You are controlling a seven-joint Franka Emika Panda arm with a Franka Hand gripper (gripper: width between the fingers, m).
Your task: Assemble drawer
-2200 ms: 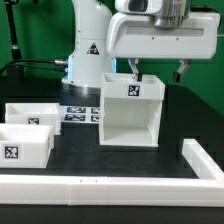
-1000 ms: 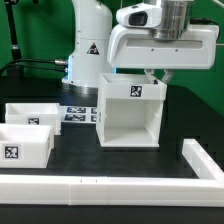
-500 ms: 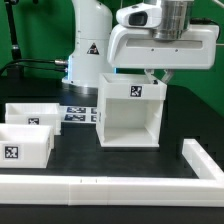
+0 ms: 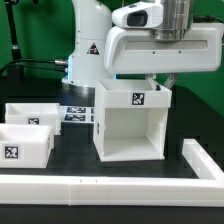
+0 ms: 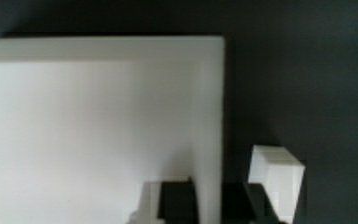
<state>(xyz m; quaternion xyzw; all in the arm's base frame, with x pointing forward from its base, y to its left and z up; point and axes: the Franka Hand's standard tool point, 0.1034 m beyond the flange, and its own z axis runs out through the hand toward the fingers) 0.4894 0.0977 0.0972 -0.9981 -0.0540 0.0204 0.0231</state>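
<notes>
The drawer's housing [image 4: 128, 128] is a white open-fronted box with a square tag on its front top. It stands at the table's middle in the exterior view. My gripper [image 4: 161, 84] is shut on the top edge of its side wall on the exterior view's right. In the wrist view the gripper [image 5: 206, 196] has one dark finger [image 5: 174, 201] on each side of the thin white wall [image 5: 206, 120]. Two white open-top trays, one [image 4: 30, 114] behind the other [image 4: 25, 148], stand at the exterior view's left. Their knobs do not show.
A long low white rail [image 4: 90, 186] runs along the front and turns up the exterior view's right side [image 4: 202, 160]; a piece of it shows in the wrist view [image 5: 279, 180]. The marker board [image 4: 78, 113] lies behind the trays. The robot's base [image 4: 88, 55] stands at the back.
My gripper has come down from above the housing onto its side wall and shut on it. The housing has since shifted toward the front and turned a little.
</notes>
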